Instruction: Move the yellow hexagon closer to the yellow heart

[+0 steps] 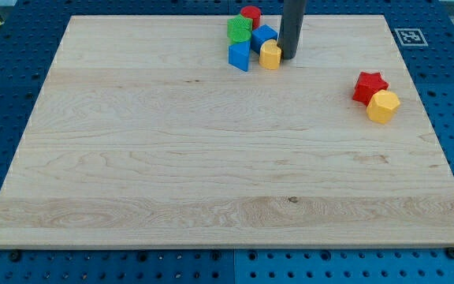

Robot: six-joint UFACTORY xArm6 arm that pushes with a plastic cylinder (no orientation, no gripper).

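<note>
The yellow hexagon (383, 106) lies at the view's right, touching a red star (369, 86) just above and left of it. The yellow heart (270, 55) lies near the view's top centre, in a cluster of blocks. My rod comes down from the view's top; my tip (288, 57) rests on the board just right of the yellow heart, close to or touching it. The tip is far up and left of the yellow hexagon.
The cluster by the heart holds a blue block (240, 55) at its left, another blue block (263, 36) above it, a green block (239, 30) and a red cylinder (250, 15). The wooden board (211, 158) sits on a blue pegboard; a marker tag (410, 35) is at upper right.
</note>
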